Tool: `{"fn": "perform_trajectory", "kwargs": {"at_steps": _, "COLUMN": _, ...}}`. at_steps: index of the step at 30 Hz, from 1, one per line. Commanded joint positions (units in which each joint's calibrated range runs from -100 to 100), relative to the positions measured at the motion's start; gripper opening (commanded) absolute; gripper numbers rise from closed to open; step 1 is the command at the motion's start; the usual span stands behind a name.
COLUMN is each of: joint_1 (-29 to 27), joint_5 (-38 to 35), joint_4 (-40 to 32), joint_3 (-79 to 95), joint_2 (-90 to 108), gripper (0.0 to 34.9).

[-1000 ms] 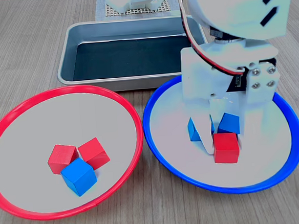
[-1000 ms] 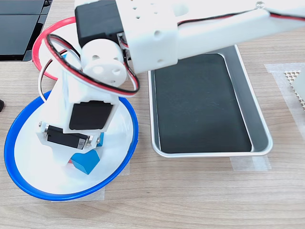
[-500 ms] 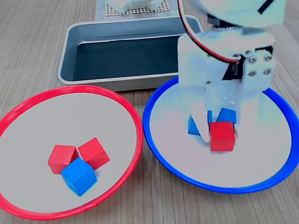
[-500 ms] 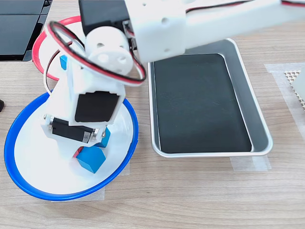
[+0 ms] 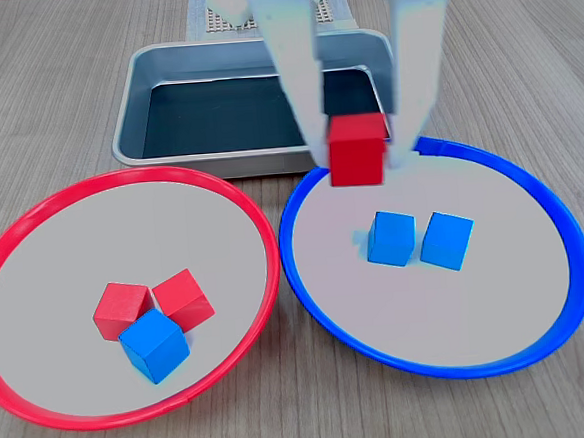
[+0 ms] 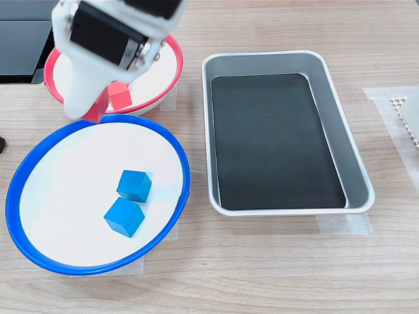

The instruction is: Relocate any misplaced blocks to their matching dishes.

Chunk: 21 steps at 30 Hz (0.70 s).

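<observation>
Rectangular grey metal tray [image 5: 130, 120] with dark inside, wood-grain table [image 6: 275, 268], white mesh mat [image 6: 400, 108] at the table edge

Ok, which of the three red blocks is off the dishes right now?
The red block clamped in the jaws, lifted above the blue dish's far rim. The other two red blocks lie in the red dish.
</observation>
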<state>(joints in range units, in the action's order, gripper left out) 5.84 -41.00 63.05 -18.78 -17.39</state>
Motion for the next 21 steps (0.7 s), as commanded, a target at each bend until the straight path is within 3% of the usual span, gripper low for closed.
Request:
{"fn": "perform_trajectory", "kwargs": {"at_steps": 1, "joint_1": -5.61, "joint_5": -2.44, "joint_4": 0.05, "joint_3": 2.9, "joint_2": 6.52, "gripper": 0.4}}
{"fn": "perform_trajectory", "kwargs": {"at_steps": 9, "joint_1": -15.68, "joint_5": -8.06, "joint_4": -2.75, "joint_3": 12.18, "joint_2": 6.35, "gripper": 0.4}}
{"fn": "perform_trajectory", "kwargs": {"at_steps": 21, "joint_1": -19.53, "joint_5": -11.43, "joint_4": -8.86, "joint_3": 10.36, "joint_2": -3.38, "gripper": 0.4}}
